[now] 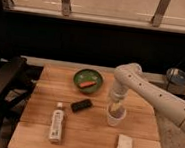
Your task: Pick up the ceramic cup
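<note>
The ceramic cup (116, 117) is a small pale round cup standing on the wooden table (42, 103), right of centre. My gripper (115, 108) comes straight down from the white arm (149, 92) and reaches into the cup's top, so the cup's inside is partly hidden.
A green bowl (88, 80) holding an orange piece sits at the back. A black flat object (81, 105) lies left of the cup. A white bottle (56, 123) lies front left. A white cloth (124, 146) lies front right. A metal pot (176, 78) stands off the table at right.
</note>
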Robot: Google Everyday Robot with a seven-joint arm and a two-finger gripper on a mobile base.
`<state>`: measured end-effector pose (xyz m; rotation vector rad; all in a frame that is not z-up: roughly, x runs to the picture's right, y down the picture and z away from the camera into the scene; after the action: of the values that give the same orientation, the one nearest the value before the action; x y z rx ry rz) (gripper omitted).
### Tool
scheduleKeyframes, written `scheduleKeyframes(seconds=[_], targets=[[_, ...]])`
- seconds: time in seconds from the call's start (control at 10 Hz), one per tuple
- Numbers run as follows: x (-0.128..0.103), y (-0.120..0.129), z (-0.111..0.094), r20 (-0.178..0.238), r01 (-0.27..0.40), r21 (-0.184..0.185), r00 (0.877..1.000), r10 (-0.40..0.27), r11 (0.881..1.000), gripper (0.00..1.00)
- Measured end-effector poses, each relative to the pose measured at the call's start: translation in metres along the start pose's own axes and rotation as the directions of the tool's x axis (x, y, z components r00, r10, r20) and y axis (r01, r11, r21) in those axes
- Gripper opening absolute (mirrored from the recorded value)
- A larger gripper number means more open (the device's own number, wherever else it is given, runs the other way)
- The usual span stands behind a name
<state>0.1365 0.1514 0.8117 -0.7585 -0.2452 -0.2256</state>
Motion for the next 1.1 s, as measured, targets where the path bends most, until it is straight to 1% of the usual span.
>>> scheduleKeyframes(seconds=[0.1,0.2,0.3,0.5,0.6,0.8,1.0,1.1], targets=[[-0.003,0.000,0.000,-0.007,0.010,0.000,1.000,-0.010,1.000,0.19],[-0.003,0.000,-0.001,-0.006,0.014,0.001,1.000,-0.014,1.000,0.07],[-0.003,0.000,-0.002,0.002,0.015,0.002,1.000,-0.015,1.000,0.02],[-0.008,-0.006,-0.015,0.026,0.028,0.004,0.999,-0.028,1.000,0.00],[-0.015,-0.009,-0.031,0.039,0.044,0.004,0.998,-0.044,0.999,0.00],[-0.020,-0.012,-0.050,0.059,0.058,0.008,0.997,-0.059,0.998,0.00],[-0.019,-0.016,-0.059,0.076,0.066,0.013,0.995,-0.067,0.998,0.00],[-0.022,-0.016,-0.068,0.084,0.072,0.014,0.994,-0.073,0.997,0.00]])
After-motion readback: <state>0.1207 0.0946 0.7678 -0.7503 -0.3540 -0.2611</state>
